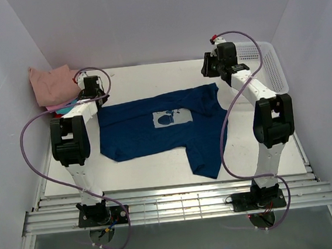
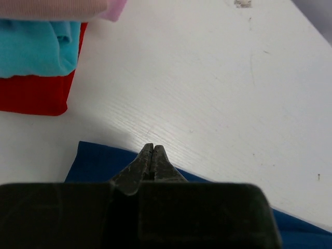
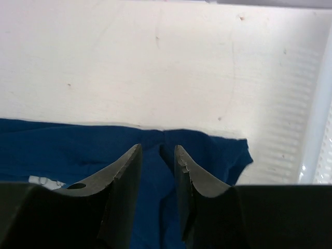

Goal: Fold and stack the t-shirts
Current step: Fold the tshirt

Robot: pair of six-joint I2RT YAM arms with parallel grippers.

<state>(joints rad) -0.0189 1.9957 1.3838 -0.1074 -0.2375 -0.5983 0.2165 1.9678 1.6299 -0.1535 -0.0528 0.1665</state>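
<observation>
The navy blue tee (image 1: 160, 128) lies spread flat in the middle of the table, its pale chest print (image 1: 172, 118) facing up. A stack of folded tees (image 1: 50, 85) sits at the back left. In the left wrist view it shows red (image 2: 36, 96), teal (image 2: 36, 49), dusty pink (image 2: 52, 8) and pink (image 2: 116, 9). My left gripper (image 1: 91, 96) is shut and empty, its tips (image 2: 153, 148) just above the navy tee's edge (image 2: 98, 163). My right gripper (image 1: 210, 68) is open (image 3: 158, 150) over the tee's far right corner (image 3: 62, 150).
A white mesh basket (image 1: 266, 68) stands at the back right, right beside the right gripper; its wall shows in the right wrist view (image 3: 324, 129). White walls close in the table on the left, back and right. Bare white table (image 2: 218, 78) lies beyond the tee.
</observation>
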